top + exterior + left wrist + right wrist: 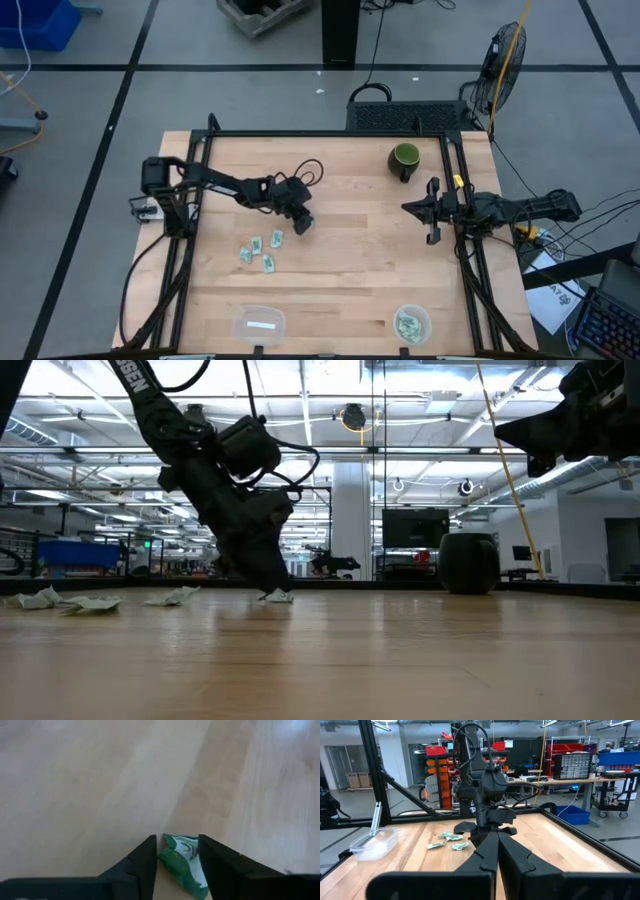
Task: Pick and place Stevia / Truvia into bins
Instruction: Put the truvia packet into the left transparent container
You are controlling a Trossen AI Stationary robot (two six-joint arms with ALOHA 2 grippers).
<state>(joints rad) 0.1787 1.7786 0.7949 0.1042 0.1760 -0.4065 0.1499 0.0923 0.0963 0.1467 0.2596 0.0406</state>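
Left wrist view: left hand closing on Stevia sachet between fingers, at tabletop.

The left gripper hangs low over the wooden table, its two dark fingers closing on a crumpled green-and-white sachet between them

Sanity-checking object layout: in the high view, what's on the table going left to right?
Rounded-rectangular bin → loose sachets → left gripper on a sachet → round bin, roughly level in x with the green mug → right gripper, waiting.
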